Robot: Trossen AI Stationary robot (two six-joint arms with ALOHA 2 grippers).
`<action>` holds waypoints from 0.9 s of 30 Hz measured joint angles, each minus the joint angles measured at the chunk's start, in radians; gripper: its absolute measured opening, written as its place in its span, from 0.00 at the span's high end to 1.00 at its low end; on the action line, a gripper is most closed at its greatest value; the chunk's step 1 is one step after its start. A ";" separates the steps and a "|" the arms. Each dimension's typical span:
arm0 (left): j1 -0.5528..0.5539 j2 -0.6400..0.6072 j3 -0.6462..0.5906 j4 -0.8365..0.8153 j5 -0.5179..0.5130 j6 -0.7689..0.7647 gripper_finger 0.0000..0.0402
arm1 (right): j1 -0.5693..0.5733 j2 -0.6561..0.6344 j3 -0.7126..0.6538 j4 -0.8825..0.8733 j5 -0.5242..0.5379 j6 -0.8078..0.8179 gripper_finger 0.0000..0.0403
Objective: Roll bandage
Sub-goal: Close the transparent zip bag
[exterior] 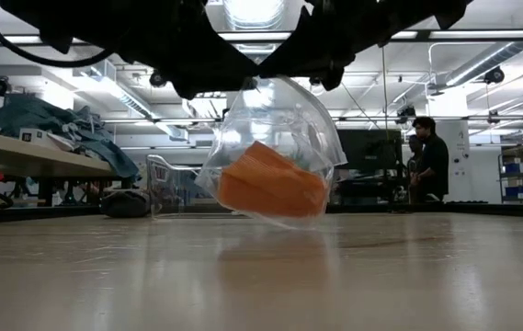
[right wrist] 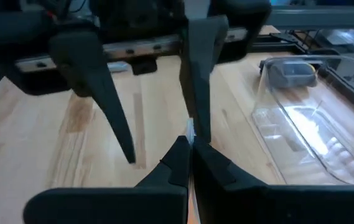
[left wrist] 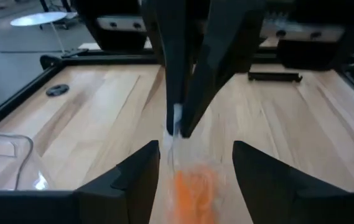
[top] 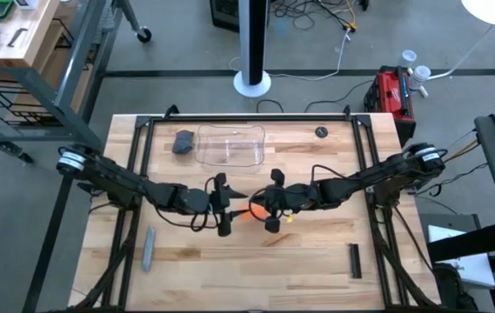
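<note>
The orange bandage (exterior: 270,188) lies inside a clear plastic wrapper (exterior: 279,119) that hangs over the middle of the table, under both arms. In the high view the bandage (top: 250,214) shows between the two grippers. My right gripper (right wrist: 189,146) is shut on the wrapper. My left gripper (left wrist: 195,155) is open, with one finger on each side of the wrapper and bandage (left wrist: 192,190), which sit in the gap between them. My right gripper pinches the wrapper's upper edge (left wrist: 177,118) between its two fingertips, coming from the table's right and slanting slightly down. The wrapper hangs below the fingers with the bandage in its lower end (exterior: 275,219). That end hangs clear of the table.
A clear plastic tray (top: 230,146) and a dark grey lump (top: 183,142) sit at the far side. A grey stick (top: 149,248) lies near left, a black bar (top: 355,261) near right, a black disc (top: 320,132) far right. A person (exterior: 429,156) stands beyond the table.
</note>
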 joint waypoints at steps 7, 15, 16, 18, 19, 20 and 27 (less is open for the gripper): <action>0.011 0.018 0.007 0.056 0.001 0.028 0.70 | 0.000 0.000 0.000 0.038 -0.024 -0.022 1.00; 0.014 0.024 0.005 0.042 0.002 0.039 0.97 | 0.002 0.001 0.000 0.044 -0.025 -0.003 0.95; 0.014 0.024 0.005 0.037 0.000 0.042 0.97 | 0.002 0.001 0.000 0.044 -0.025 -0.002 0.93; 0.013 0.024 0.004 0.029 0.000 0.056 0.98 | 0.002 0.001 0.000 0.041 -0.029 -0.002 0.90; 0.013 0.024 0.002 0.024 0.000 0.062 0.99 | 0.002 0.001 0.000 0.039 -0.029 -0.003 0.87; 0.013 0.024 -0.001 0.021 0.000 0.064 0.99 | 0.003 0.001 0.000 0.036 -0.029 -0.003 0.85; 0.013 0.024 -0.007 -0.004 0.000 0.070 1.00 | 0.002 0.001 0.000 -0.005 -0.027 -0.007 0.69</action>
